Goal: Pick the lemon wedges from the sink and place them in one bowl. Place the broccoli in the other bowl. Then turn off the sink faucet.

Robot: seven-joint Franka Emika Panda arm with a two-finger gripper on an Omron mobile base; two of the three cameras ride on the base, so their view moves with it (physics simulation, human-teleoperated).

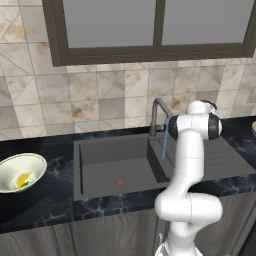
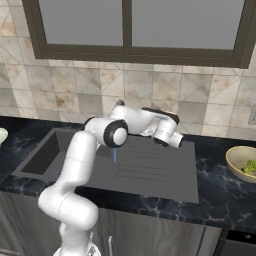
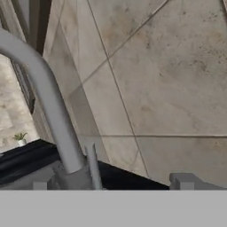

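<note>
The faucet [image 1: 157, 112] stands behind the sink [image 1: 100, 150] with a thin blue stream of water [image 1: 164, 142] still falling from its spout. In the hand view its grey gooseneck [image 3: 44, 97] and thin lever [image 3: 93, 166] are close ahead at the left. My gripper [image 3: 111, 184] is open, its tips wide apart and holding nothing. Yellow lemon wedges [image 1: 22, 180] lie in the cream bowl [image 1: 30, 162] on the counter left of the sink. The broccoli [image 2: 250, 166] rests in the other bowl [image 2: 235, 157] at the far right.
A red spot [image 1: 120, 183] marks the sink floor. The ribbed drainboard [image 2: 150, 170] lies right of the basin. A tiled wall [image 3: 168, 88] is close in front of the hand, under a dark-framed window [image 1: 150, 30]. My arm [image 1: 187, 165] rises over the sink's right side.
</note>
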